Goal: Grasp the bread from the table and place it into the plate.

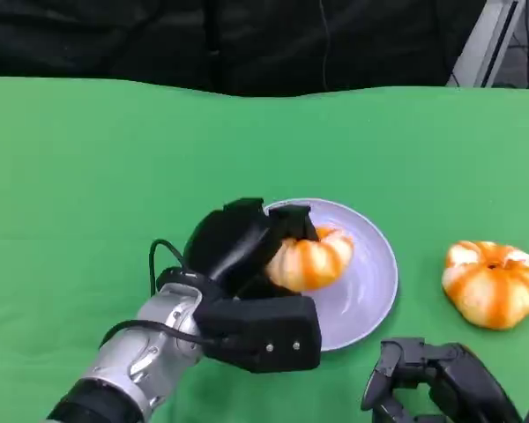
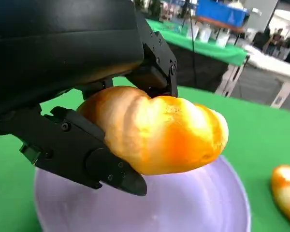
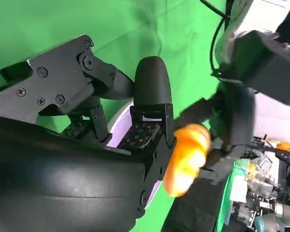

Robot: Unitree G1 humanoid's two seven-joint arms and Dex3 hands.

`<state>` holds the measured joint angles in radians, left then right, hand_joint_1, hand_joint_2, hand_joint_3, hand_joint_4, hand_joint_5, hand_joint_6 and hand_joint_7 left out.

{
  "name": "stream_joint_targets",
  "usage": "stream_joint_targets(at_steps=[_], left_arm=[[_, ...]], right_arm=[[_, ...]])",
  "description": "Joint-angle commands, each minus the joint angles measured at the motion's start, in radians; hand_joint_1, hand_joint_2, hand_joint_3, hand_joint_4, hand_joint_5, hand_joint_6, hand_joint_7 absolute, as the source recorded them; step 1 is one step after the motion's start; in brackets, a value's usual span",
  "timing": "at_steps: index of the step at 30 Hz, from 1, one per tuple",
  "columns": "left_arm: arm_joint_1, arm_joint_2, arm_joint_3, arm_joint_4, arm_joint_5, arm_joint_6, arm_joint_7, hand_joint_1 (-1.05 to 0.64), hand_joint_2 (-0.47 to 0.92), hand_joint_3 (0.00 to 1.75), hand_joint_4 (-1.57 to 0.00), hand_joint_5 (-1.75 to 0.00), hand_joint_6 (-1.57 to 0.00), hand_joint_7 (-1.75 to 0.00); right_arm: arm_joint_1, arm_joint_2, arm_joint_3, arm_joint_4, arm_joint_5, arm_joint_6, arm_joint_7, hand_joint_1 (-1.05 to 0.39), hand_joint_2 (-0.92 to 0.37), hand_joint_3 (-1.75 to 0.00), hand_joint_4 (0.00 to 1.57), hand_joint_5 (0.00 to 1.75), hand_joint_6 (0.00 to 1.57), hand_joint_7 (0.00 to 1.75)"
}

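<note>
Over the lavender round plate [image 1: 370, 291], our left hand [image 1: 247, 264] grips the orange-striped pumpkin-shaped bread [image 1: 310, 260]; right hand [image 1: 441, 379] low, grip unclear.

A lab or demo hall: green-covered table [image 1: 88, 176], more green tables [image 2: 208, 46], black drape [image 1: 159, 35].

A green table [image 1: 88, 176] carries a pale lilac plate [image 1: 370, 282] near its middle. A second orange-striped bread [image 1: 494, 282] lies on the cloth to the plate's right, apart from it.
</note>
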<state>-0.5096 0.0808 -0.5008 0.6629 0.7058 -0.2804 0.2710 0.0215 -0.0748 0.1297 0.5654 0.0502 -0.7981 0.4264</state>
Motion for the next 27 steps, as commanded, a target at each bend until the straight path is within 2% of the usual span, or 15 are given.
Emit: stream_joint_targets(at_steps=[1,6,10,16,27], left_arm=[[-0.031,0.008,0.000,0.017,0.001,-0.015,0.016,-0.07,0.84,0.00,-0.53,-1.68,-0.62,-1.34],[-0.033,0.012,-0.001,0.022,0.003,-0.019,0.016,-0.07,0.84,0.00,-0.53,-1.68,-0.63,-1.34],[-0.036,0.018,-0.003,0.025,0.006,-0.024,0.013,-0.09,0.86,0.00,-0.56,-1.62,-0.67,-1.24],[-0.052,0.008,-0.001,0.066,-0.017,-0.047,-0.008,-0.07,0.85,0.00,-0.53,-1.65,-0.63,-1.31],[-0.055,0.007,0.001,0.073,-0.016,-0.052,-0.007,-0.07,0.85,0.00,-0.53,-1.65,-0.62,-1.32]], right_arm=[[0.008,-0.006,-0.003,-0.010,-0.002,-0.002,-0.007,-0.11,-0.58,-1.02,0.85,1.44,0.87,1.15],[0.007,-0.007,-0.002,-0.009,0.001,-0.003,-0.005,-0.11,-0.58,-1.03,0.85,1.43,0.87,1.15],[0.006,-0.008,-0.003,-0.007,0.006,-0.004,-0.001,-0.12,-0.58,-1.02,0.84,1.44,0.87,1.15],[0.007,-0.009,-0.003,-0.008,0.007,-0.003,0.002,-0.12,-0.59,-1.01,0.84,1.44,0.87,1.16],[0.007,-0.008,-0.004,-0.008,0.008,-0.003,0.003,-0.12,-0.59,-1.00,0.84,1.45,0.86,1.16]])
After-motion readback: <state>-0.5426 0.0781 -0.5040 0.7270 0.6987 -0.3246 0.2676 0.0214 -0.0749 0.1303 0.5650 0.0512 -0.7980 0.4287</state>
